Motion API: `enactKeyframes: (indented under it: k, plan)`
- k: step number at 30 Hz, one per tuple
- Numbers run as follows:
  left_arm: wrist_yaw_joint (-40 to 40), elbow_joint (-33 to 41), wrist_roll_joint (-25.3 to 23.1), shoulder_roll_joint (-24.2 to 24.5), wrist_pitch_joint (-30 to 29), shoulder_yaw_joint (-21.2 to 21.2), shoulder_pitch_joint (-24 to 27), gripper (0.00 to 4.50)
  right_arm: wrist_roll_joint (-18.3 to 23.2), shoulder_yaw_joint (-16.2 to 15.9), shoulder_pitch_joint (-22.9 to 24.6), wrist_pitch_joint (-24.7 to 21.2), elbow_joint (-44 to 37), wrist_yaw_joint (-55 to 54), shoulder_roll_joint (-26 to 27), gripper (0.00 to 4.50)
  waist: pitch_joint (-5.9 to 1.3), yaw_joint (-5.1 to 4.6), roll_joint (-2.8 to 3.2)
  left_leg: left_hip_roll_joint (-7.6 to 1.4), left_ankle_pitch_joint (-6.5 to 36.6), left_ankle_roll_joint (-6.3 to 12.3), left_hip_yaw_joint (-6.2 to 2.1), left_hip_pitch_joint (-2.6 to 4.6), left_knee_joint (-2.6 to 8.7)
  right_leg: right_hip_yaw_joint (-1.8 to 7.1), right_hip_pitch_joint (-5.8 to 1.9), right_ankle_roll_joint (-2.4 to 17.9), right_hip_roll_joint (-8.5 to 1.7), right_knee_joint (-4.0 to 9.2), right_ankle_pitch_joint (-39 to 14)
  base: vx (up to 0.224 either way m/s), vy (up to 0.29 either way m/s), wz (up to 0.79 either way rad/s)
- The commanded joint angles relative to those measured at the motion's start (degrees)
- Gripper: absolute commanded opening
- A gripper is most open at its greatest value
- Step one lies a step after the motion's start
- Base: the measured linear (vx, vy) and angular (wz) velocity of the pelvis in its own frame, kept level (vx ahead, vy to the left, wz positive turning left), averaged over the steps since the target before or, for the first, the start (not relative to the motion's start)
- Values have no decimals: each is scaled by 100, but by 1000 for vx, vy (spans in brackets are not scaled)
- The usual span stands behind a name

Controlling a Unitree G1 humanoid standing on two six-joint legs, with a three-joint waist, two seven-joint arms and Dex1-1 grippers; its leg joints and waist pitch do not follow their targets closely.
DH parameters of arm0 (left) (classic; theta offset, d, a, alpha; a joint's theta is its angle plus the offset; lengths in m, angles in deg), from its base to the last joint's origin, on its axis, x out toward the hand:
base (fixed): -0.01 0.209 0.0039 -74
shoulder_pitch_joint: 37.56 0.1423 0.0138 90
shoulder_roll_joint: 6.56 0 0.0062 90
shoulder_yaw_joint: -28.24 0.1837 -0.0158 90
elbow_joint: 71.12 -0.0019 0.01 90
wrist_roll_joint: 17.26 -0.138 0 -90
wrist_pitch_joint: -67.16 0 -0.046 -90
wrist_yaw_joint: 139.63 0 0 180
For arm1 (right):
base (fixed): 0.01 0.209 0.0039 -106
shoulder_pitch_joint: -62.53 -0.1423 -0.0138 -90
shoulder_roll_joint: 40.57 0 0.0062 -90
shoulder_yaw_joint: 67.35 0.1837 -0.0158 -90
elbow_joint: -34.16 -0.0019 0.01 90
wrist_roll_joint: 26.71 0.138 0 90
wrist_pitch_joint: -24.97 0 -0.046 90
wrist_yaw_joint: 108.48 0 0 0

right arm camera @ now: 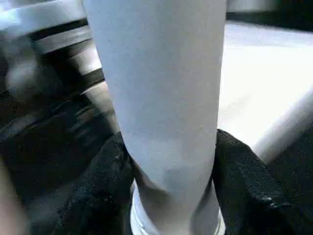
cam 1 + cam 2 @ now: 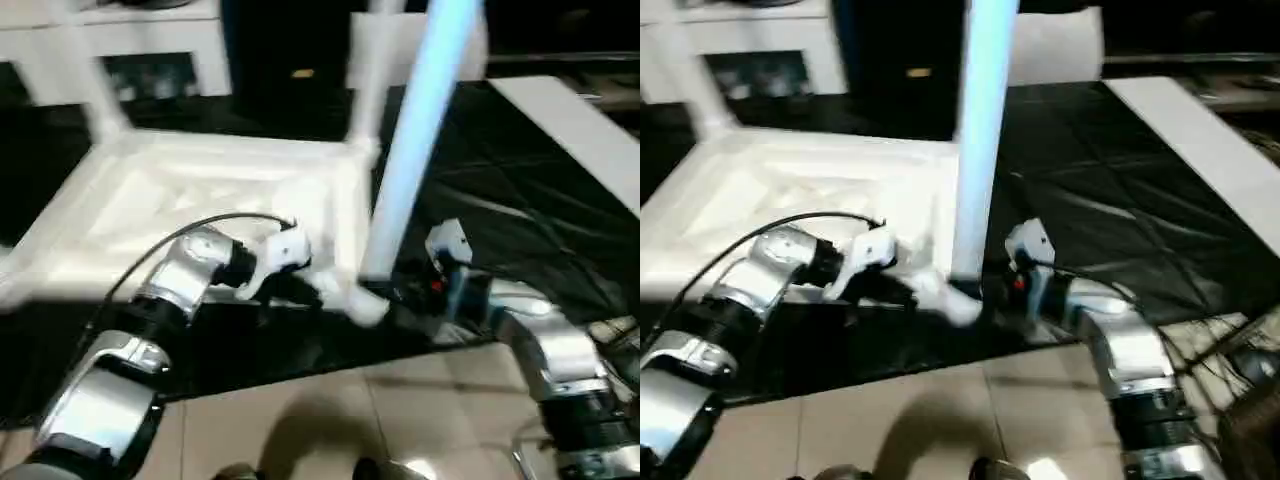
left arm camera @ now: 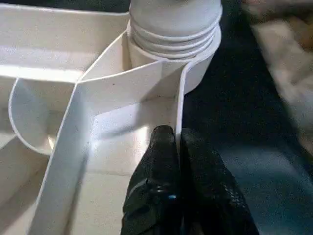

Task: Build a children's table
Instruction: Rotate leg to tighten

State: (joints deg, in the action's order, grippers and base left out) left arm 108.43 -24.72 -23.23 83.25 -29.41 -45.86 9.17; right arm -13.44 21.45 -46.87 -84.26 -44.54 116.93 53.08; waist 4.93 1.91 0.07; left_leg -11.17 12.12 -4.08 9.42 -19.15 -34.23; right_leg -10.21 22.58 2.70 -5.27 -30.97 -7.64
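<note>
**Leg in the near corner, both grippers clamped on**

The table top (image 2: 200, 200) lay upside down on the black sheet (image 2: 500, 200), ribs up, filling the 9-to-12 o'clock stretch of the head view. At its near right corner — about 5 o'clock from the top's middle — the corner socket (image 3: 173, 49) held a leg (image 2: 415, 140), and that leg stood up out of it, leaning a touch toward 1 o'clock. In the left wrist view the threaded end of the leg sat in the socket, rings showing just above the rim.

The right gripper (image 1: 168, 161) had the leg pinched low down — one black finger on each side of the shaft, tight against it. The left gripper (image 3: 176, 147) was pressed together on the thin side wall of the top, one finger inside and one outside, just short of the socket.

Two more legs stood at the far corners: one (image 2: 95, 90) at 10 o'clock, another (image 2: 368, 90) at 12. A flat white panel (image 2: 570, 130) lay out at 2 o'clock, well apart from the work. Tiled floor (image 2: 330, 420) ran along the near edge.
</note>
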Motion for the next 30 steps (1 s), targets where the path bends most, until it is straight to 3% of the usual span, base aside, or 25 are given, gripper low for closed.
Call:
enactKeyframes:
  k: [1,2,3,4,5,6,7,8,9,10,11,12,13,15,17,18,19,20,25,28,30]
  plan:
    - [-1251,209,246,-860,-447,-209,-283,0,-68,-363,-238,-301,436,-1198,969,196,-362,-128,-2,-214,1516,88,-153,-56,389,122,-350,-230,-417,639,-3530,0,0,0]
    - [-1251,209,246,-860,-447,-209,-283,0,-68,-363,-238,-301,436,-1198,969,196,-355,-169,26,-228,1703,77,-154,2,383,91,-321,-247,-408,690,-3587,0,0,0]
    - [-1686,160,234,-1027,-601,-322,-362,0,-159,-303,-397,-275,655,-1675,1226,196,-357,-277,51,-250,1969,126,-168,72,380,55,-328,-207,-428,719,-3478,0,0,0]
    - [-1789,178,227,-1077,-666,-357,-374,0,-206,-273,-444,-284,709,-1836,1308,196,-336,-349,101,-326,2323,179,-207,76,427,16,-367,-198,-413,707,-3341,0,0,0]
    - [-1789,178,227,-1077,-666,-357,-374,0,-206,-273,-444,-284,709,-1836,1308,196,-335,-396,120,-385,2479,189,-235,58,473,35,-407,-175,-422,652,-3171,0,0,0]
    - [-2512,74,201,-1359,-771,-560,-545,0,-281,-54,-958,-143,1309,-2552,1731,196,-333,-456,100,-452,2701,162,-273,4,542,107,-441,-105,-442,544,-2885,0,0,0]
    - [-2672,42,185,-1402,-776,-600,-583,0,-284,-16,-1057,-93,1421,-2645,1801,196,-329,-479,96,-436,2805,127,-262,27,545,132,-407,-58,-447,522,-2873,0,0,0]
    - [-2854,9,163,-1449,-779,-642,-624,0,-283,21,-1159,-34,1534,-2735,1872,196,-338,-541,59,-297,2761,87,-212,100,449,122,-330,-18,-479,613,-3147,0,0,0]
    - [-2932,43,108,-1466,-764,-641,-628,0,-329,68,-1219,48,1576,-2759,1937,252,-345,-542,13,-155,2302,154,-159,71,353,80,-342,-55,-538,710,-3469,0,0,0]
    - [-2932,43,108,-1466,-764,-641,-628,0,-329,68,-1219,48,1576,-2759,1937,252,-347,-527,19,-117,2038,202,-136,34,336,84,-361,-71,-559,738,-3520,0,0,0]
    - [-2889,81,80,-1445,-775,-631,-616,0,-379,122,-1246,113,1599,-2778,1974,252,-385,-477,11,-113,1562,299,-115,-17,351,149,-378,-11,-556,699,-3304,0,0,0]
    - [-2830,99,55,-1408,-714,-601,-600,0,-385,149,-1240,138,1592,-2765,1975,266,-418,-451,-13,-152,1202,400,-109,-70,380,213,-384,179,-522,592,-2797,0,0,0]
    - [-2741,117,31,-1357,-649,-559,-576,0,-385,146,-1206,170,1547,-2690,1945,273,-447,-417,5,-206,897,490,-125,-102,392,246,-391,389,-502,484,-2295,0,0,0]
    - [-2469,214,-5,-1184,-527,-440,-444,0,-430,80,-1012,267,1351,-2504,1731,297,-464,-386,-10,-236,572,630,-106,-107,379,306,-357,666,-474,376,-1743,0,0,0]
    - [-2247,255,-22,-1045,-378,-365,-353,0,-431,80,-861,345,1199,-2313,1539,311,-493,-343,-69,-172,420,755,-71,-155,337,369,-362,777,-465,301,-1528,0,0,0]
    - [-2149,262,-28,-990,-307,-335,-320,0,-420,87,-797,366,1126,-2223,1456,316,-511,-270,-86,-119,183,888,-57,-241,315,399,-429,744,-460,232,-1342,0,0,0]
    - [-2072,252,-24,-939,-231,-295,-297,0,-414,97,-753,393,1093,-2166,1377,316,-523,-255,-93,-115,65,956,-45,-248,307,412,-426,730,-453,213,-1244,0,0,0]
    - [-2009,246,-26,-889,-206,-267,-275,0,-407,96,-709,439,1053,-2082,1296,347,-520,-213,-74,-115,-71,1042,-45,-229,306,402,-407,727,-438,211,-1201,0,0,0]
    - [-983,319,44,-405,343,-36,-16,0,-291,150,-321,646,560,-1059,469,380,-478,-138,-65,-151,99,1086,-16,-195,311,412,-361,649,-389,243,-1492,0,0,0]
    - [-447,311,7,-148,644,143,56,0,-170,148,-168,728,328,-358,14,400,-447,-74,-47,-191,466,864,-7,-125,339,419,-312,524,-397,314,-2073,0,0,0]
    - [4,258,53,10,906,223,69,0,-88,60,-82,741,173,172,-367,411,-432,-35,-46,-210,560,793,-13,-99,353,429,-297,494,-392,327,-2188,0,0,0]
